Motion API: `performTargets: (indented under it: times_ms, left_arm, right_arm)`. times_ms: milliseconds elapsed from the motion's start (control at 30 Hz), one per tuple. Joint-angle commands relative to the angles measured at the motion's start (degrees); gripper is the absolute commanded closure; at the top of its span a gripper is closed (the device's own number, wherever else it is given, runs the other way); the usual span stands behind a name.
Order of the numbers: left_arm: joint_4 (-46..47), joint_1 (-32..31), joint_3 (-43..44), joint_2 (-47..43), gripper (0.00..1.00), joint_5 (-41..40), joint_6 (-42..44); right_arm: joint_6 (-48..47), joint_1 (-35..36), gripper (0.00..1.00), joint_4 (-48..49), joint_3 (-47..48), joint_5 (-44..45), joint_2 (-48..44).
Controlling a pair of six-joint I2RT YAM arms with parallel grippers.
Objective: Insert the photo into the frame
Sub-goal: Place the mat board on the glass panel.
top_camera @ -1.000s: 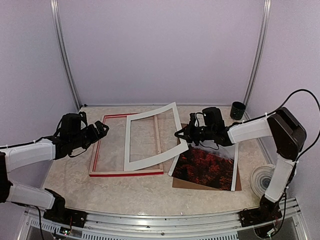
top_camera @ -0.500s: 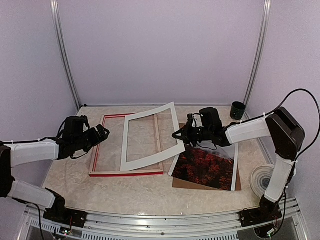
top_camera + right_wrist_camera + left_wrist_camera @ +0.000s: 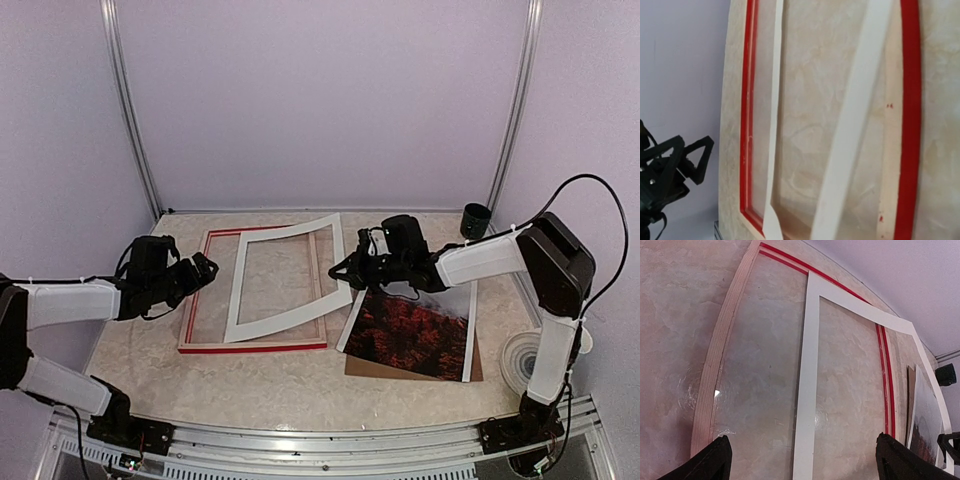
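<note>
Robot's right gripper point(image 3: 347, 272) sat against the right edge of the white mat point(image 3: 241, 290), though I couldn't tell whether its jaws were pinching it. Its left gripper point(image 3: 205, 266) hung spread wide and empty beside the left side of the frame point(image 3: 255, 347). On the marbled table point(image 3: 300, 385) that red frame lay flat, with the mat slanted across it. Just right of it, outside the frame, the photo point(image 3: 410, 335) lay face up on a brown panel point(image 3: 360, 368). A dark cup point(image 3: 476, 220) stood at the back right.

Left arm point(image 3: 70, 300), right arm point(image 3: 485, 262): white links, black joints, black fingers point(image 3: 715, 460).
</note>
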Motion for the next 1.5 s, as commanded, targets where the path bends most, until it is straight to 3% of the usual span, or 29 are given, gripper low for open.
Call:
performTargets:
  times_ms: [0, 1467]
  left_arm:
    - [2.0, 0.8, -0.6, 1.1, 0.01, 0.3, -0.1]
    - [5.9, 8.0, -7.1, 1.0, 0.01, 2.4, -2.3]
  right_arm:
    - [-0.1, 1.5, 0.91, -1.5, 2.7, 0.7, 1.6]
    - [-1.1, 6.2, 0.88, -5.9, 17.0, 0.6, 13.2]
